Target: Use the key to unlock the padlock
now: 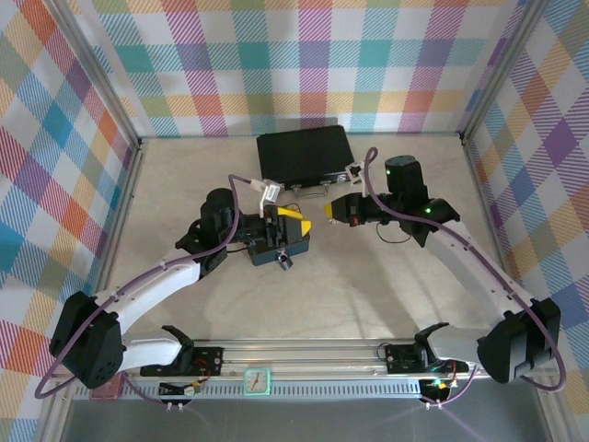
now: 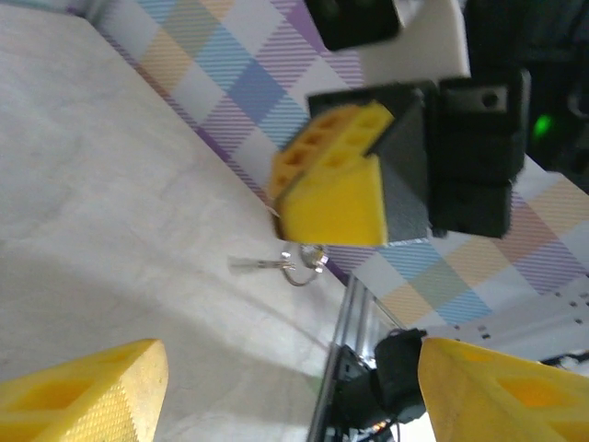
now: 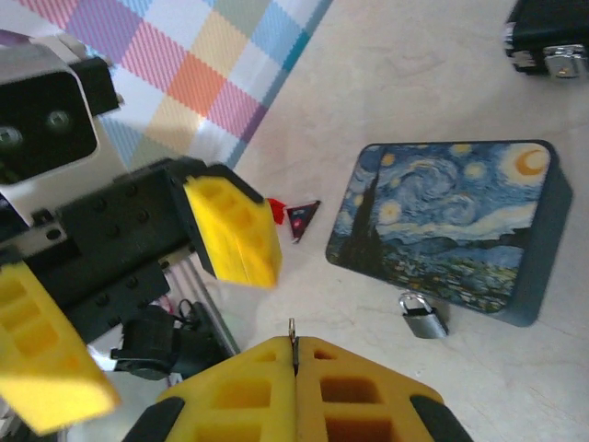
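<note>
Right wrist view showed the padlock (image 3: 423,315) on the pale table (image 3: 414,74), just beside the starry box (image 3: 451,226). Left wrist view showed the key (image 2: 265,264) jutting from the right gripper (image 2: 281,210), pinched between its closed fingers. Plaid walls (image 1: 304,64) enclosed the table. Left gripper (image 2: 294,382) stood spread, facing the key without touching it.

White-shelled left arm (image 1: 152,285) and right arm (image 1: 479,267), black joints, purple cables (image 1: 367,175). Yellow ribbed fingertips (image 3: 235,230); green LED (image 1: 429,210) at 3 o'clock.

I see a pale, marbled table (image 1: 368,295) boxed in by walls (image 1: 304,64) of pastel plaid on three sides, an aluminium rail (image 1: 313,352) along its near edge, evenly lit.
</note>
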You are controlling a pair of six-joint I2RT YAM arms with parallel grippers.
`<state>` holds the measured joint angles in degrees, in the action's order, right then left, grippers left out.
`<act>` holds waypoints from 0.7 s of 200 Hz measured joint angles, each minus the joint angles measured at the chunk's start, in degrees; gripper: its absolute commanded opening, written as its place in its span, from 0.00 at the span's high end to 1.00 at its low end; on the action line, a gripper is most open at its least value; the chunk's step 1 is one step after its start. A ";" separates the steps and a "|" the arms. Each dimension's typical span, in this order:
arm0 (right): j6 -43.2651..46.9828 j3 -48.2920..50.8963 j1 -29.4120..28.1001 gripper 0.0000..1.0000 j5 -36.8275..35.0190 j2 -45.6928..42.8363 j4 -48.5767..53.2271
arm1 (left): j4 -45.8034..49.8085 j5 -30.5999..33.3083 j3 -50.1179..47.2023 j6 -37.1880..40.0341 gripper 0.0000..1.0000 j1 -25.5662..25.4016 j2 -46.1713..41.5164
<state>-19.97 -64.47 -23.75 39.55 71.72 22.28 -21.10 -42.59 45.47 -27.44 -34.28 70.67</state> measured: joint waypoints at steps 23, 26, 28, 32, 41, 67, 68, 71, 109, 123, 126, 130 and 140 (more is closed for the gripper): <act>0.55 -2.78 0.24 1.00 3.21 2.23 -0.09 | -0.85 -1.11 0.52 -0.37 0.38 -1.38 1.64; 0.57 -2.95 0.24 1.00 3.50 2.38 -0.22 | -1.16 -1.16 0.52 -0.37 0.39 -1.57 1.77; 0.59 -3.06 0.24 1.00 3.74 2.47 -0.26 | -1.27 -1.16 0.52 -0.57 0.40 -1.62 1.90; 0.61 -3.23 0.26 1.00 4.13 2.58 -0.33 | -1.64 -1.20 0.52 -0.48 0.41 -1.68 2.05; 0.59 -3.37 0.37 1.00 4.94 2.75 -0.44 | -2.23 -1.25 0.52 -0.94 0.42 -1.86 2.49; 0.39 -3.37 0.44 1.00 6.80 3.32 -0.74 | -5.05 -1.33 0.55 -1.77 0.47 -2.05 4.15; 0.33 -3.37 0.44 1.00 6.91 3.37 -0.81 | -5.20 -1.36 0.55 -1.92 0.47 -2.05 4.31; 0.33 -3.37 0.44 1.00 7.06 3.48 -0.87 | -5.57 -1.36 0.55 -1.92 0.47 -2.08 4.50; -0.35 -3.26 0.44 1.00 8.35 4.11 -2.54 | -11.45 -1.53 0.57 -5.55 0.56 -2.34 8.04; -0.52 -2.99 0.44 1.00 8.76 4.11 -3.34 | -12.87 -1.51 0.57 -6.47 0.56 -2.45 8.85; -0.52 -2.93 0.44 1.00 8.76 4.11 -3.43 | -13.11 -1.53 0.57 -6.49 0.56 -2.45 8.96; -0.55 -2.78 0.44 1.00 8.81 4.11 -3.52 | -13.53 -1.51 0.57 -6.86 0.56 -2.45 9.09; -0.55 -2.51 0.44 1.00 8.98 4.11 -3.67 | -14.36 -1.49 0.57 -7.34 0.56 -2.45 9.22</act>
<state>-20.51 -66.98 -23.31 48.53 75.83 18.61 -35.46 -44.07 46.04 -34.79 -36.73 79.90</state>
